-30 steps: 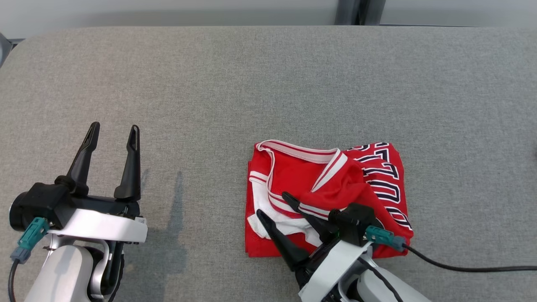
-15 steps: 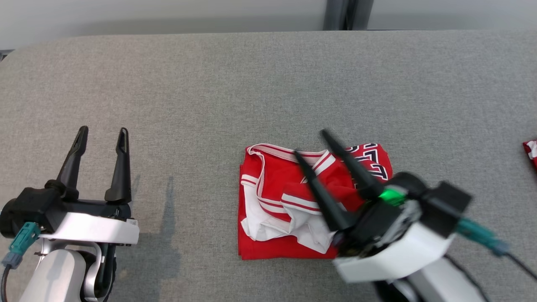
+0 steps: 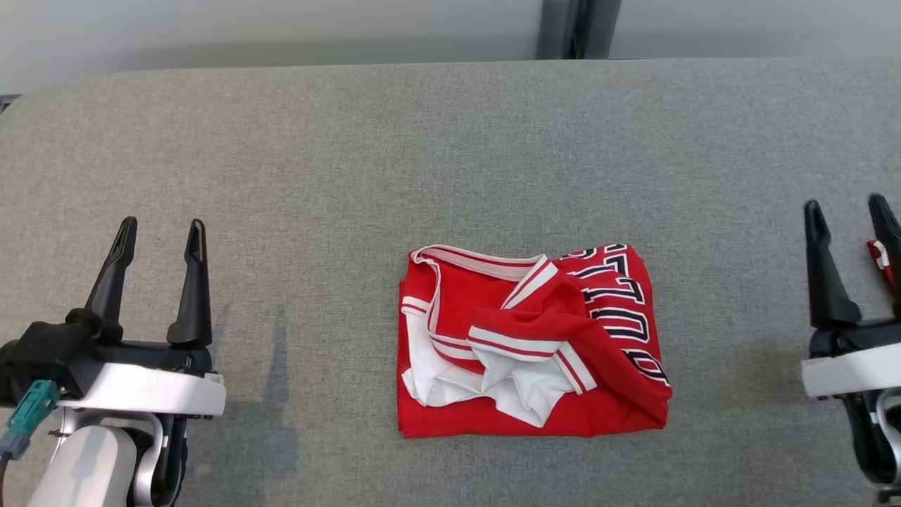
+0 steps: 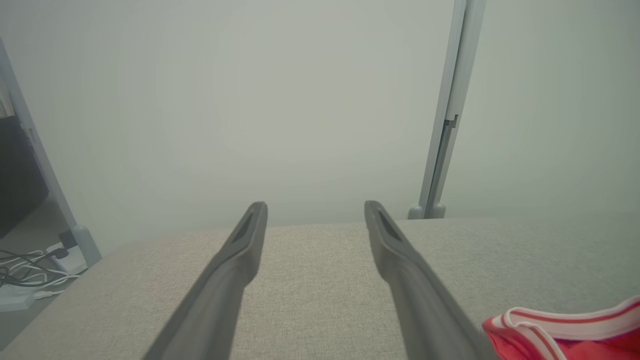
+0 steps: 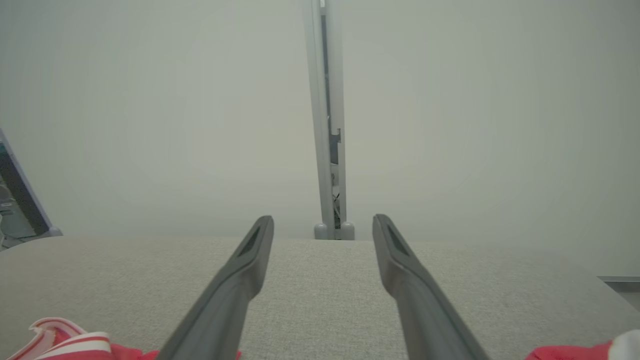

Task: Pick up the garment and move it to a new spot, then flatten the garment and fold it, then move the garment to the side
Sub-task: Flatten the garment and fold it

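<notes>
The garment [image 3: 528, 338], a red jersey with white and dark trim and dark lettering, lies in a rough folded bundle at the middle of the grey table [image 3: 352, 162]. My left gripper [image 3: 162, 229] stands open at the lower left, well clear of the garment, nothing between its fingers. My right gripper [image 3: 845, 205] stands open at the right edge, also apart from it. In the left wrist view the gripper [image 4: 315, 205] is open and the garment's trimmed edge [image 4: 565, 332] shows at the lower right. The right wrist view has its open gripper [image 5: 322, 220] with the garment [image 5: 65, 342] at the lower left.
Another bit of red and white cloth [image 3: 880, 257] lies at the table's right edge, by my right gripper's far finger; this cloth [image 5: 590, 350] is also in the right wrist view. A grey post [image 3: 574, 28] and a pale wall stand behind the table. Cables [image 4: 25, 265] lie on the floor off the left end.
My right gripper has risen off the garment and swung to the right edge, open. The garment stays on the table. The left gripper has not moved.
</notes>
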